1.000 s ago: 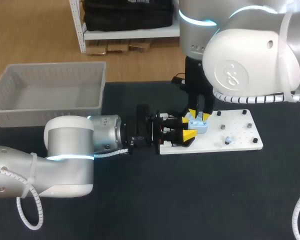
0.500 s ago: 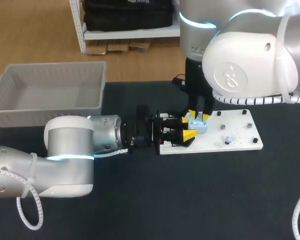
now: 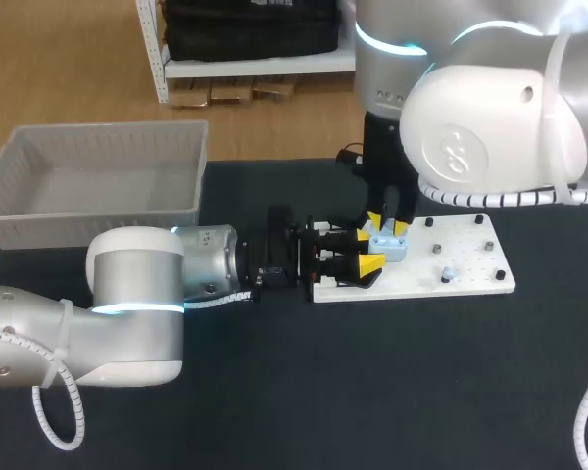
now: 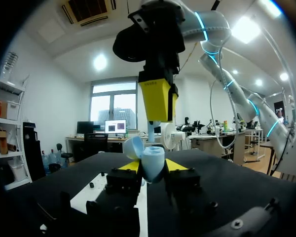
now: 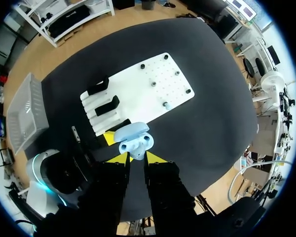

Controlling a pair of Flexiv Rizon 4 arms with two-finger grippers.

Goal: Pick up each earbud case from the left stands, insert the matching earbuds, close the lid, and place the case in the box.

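Case [image 3: 392, 249], lid open, clamped in left hand [image 3: 368, 250], right hand [image 3: 389, 226] above

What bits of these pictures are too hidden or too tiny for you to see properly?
1. Inside the earbud case: the left wrist view sees it side-on, and in the right wrist view it is too small to tell whether earbuds sit in it.
2. Whether the right gripper carries an earbud: the pale blue between its tips blends with the case in the right wrist view and in the head view.
3. On the white board, a small pale thing: too tiny to name.
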